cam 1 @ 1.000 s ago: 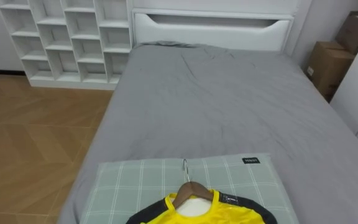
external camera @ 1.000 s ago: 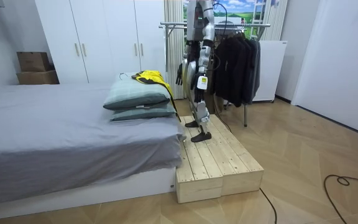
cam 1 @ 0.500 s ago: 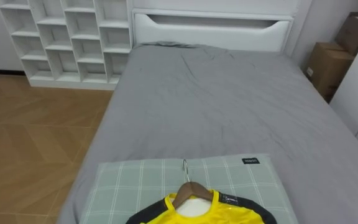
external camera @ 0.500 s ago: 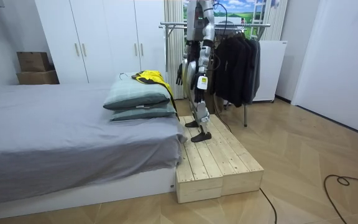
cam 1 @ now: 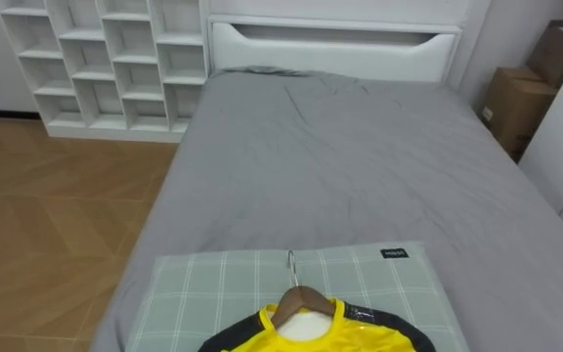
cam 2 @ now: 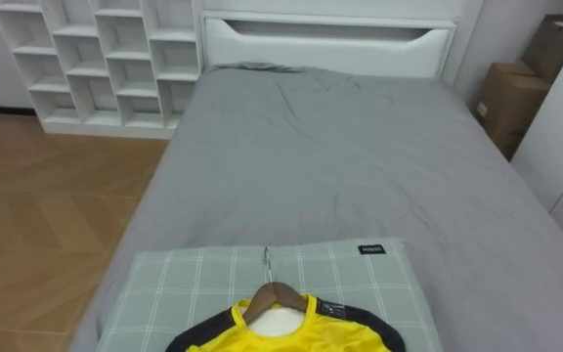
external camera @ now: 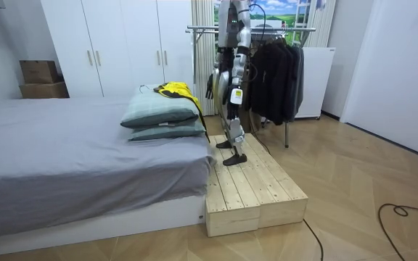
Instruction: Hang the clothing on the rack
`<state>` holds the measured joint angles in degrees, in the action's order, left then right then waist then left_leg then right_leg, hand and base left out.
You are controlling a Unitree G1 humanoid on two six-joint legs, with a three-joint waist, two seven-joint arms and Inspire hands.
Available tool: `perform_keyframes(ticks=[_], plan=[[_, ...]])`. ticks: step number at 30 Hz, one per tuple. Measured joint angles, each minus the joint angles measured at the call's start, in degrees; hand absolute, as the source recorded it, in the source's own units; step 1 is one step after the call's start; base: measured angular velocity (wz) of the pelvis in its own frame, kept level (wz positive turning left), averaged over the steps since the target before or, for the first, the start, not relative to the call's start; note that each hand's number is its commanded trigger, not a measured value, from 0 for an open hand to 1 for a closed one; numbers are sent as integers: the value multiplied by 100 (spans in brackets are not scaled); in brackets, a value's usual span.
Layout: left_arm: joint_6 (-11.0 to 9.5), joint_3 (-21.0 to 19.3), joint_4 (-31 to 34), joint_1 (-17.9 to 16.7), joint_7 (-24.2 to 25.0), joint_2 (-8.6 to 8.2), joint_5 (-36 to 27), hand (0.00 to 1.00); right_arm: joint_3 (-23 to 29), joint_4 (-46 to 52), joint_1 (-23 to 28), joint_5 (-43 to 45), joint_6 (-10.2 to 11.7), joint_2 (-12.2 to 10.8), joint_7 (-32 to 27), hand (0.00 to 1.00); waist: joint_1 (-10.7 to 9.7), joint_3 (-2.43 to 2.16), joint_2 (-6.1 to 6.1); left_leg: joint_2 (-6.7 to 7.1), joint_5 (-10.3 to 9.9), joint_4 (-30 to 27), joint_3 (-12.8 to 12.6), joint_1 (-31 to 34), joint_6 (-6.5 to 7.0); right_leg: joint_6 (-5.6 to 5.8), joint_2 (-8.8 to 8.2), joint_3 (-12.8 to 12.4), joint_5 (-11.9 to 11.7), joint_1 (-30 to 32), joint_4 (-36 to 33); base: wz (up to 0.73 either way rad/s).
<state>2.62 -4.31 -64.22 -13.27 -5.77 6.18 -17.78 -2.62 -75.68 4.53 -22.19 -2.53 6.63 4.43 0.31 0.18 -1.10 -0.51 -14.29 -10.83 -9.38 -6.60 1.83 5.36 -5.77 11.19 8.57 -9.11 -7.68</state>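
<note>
On the wooden platform (external camera: 252,190) beside the bed (cam 1: 340,166), the robot stands upright. Yellow shirt (cam 1: 306,338) on its hanger (cam 1: 301,296) lies on the checked pillow (cam 1: 213,284), ungrasped. Left hand (external camera: 231,98) and right hand (external camera: 210,85) hang low; both are open. Pickup pending: likely reach for the hanger, then turn to the rack (external camera: 267,30).

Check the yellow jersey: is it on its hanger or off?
On. The wooden hanger sits inside the collar of the yellow jersey, its metal hook sticking out, both lying on the checked pillow.
</note>
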Motion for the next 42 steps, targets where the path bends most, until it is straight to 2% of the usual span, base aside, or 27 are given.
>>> perform_keyframes(ticks=[5,10,16,18,21,29,30,34,35,38,42], plan=[[-1,-2,5,17,-84,-1,-4,0,1,7,-1,0,0,-3,-15,0,-2,20,-22,-1,0,2,6,1,0,0,0,-2,0,-3,0,0],[-2,-69,15,40,-337,8,-30,0,6,8,-47,11,-3,4,-9,0,-3,11,2,-2,0,6,13,11,0,0,0,2,0,6,-2,0],[-14,-336,261,40,-965,20,-6,0,-1,-11,-55,43,-4,33,-58,0,21,5,56,4,0,4,22,-4,0,0,-2,-2,0,-15,1,0],[-10,-700,617,-3,-1202,18,1,0,5,5,-44,48,-3,65,-53,0,104,5,76,3,0,5,23,-8,0,0,-2,-5,0,-14,3,0],[-57,-1040,937,-29,-1631,54,206,0,25,-1,-4,58,-6,131,-56,0,186,18,131,4,0,5,24,-6,0,0,-2,-1,0,5,4,0],[-225,-1068,1137,-104,-2604,108,251,0,26,9,-48,319,-1,257,-60,0,184,22,233,4,0,9,33,-5,0,0,-2,5,0,0,3,0],[-296,-1073,1151,-130,-2736,109,335,0,54,5,-56,438,1,258,-56,0,181,14,241,3,0,10,35,-6,0,0,-2,5,0,2,3,0],[-311,-1068,1601,-205,-3126,109,688,0,42,37,-62,576,4,251,-60,0,166,0,218,6,0,-7,95,7,0,0,-2,26,0,1,4,8],[-317,-1049,1812,-205,-3267,110,982,0,11,61,-63,577,6,252,-66,0,164,-4,207,9,0,-23,125,17,0,0,-2,73,0,-8,-3,15],[-560,-962,2214,-168,-3625,154,1564,0,-2,161,-50,629,25,253,-107,0,147,-11,195,11,0,-48,179,51,0,0,-3,169,0,-27,-2,10],[-655,-899,2502,-29,-3891,197,2265,0,16,158,-33,677,105,256,-122,0,122,-16,222,12,1,-42,201,18,-1,0,-2,163,0,-92,12,2]])
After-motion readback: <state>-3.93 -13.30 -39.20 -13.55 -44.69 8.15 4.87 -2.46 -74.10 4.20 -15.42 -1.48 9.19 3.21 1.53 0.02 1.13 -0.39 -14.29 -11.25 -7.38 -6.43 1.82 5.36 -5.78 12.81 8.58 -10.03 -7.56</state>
